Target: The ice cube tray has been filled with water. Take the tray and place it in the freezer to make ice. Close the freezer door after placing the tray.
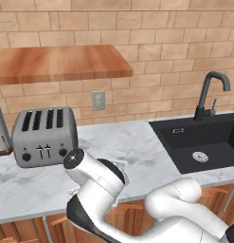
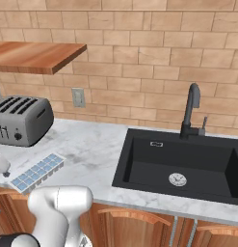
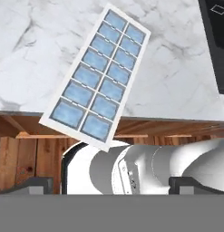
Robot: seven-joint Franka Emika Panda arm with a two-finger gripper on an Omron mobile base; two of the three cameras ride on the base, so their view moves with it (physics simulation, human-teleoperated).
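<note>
One tray: you have the ice cube tray lying flat on the marble counter, its near short end jutting past the counter's front edge toward 6 o'clock in the hand view; judge this overhang as the grasp point, since a finger can pass under it.
Water: pale-blue water sits level in both rows of cells; keep the tray flat when you lift, or it will likely spill.
Claw: the gripper is released, fingertips spread wide at the bottom of the hand view, grasping nothing and well apart from the tray.
Tray location: in the right base view, find the tray at the counter's front edge, at 5 o'clock from the four-slot toaster.
Task state: pickup not yet begun, by this judgement.
Surface: white-grey veined marble over brown wooden cabinets.
Room: black sink with dark faucet at 3 o'clock of the tray; brick wall with outlet; wooden shelf above the toaster.
</note>
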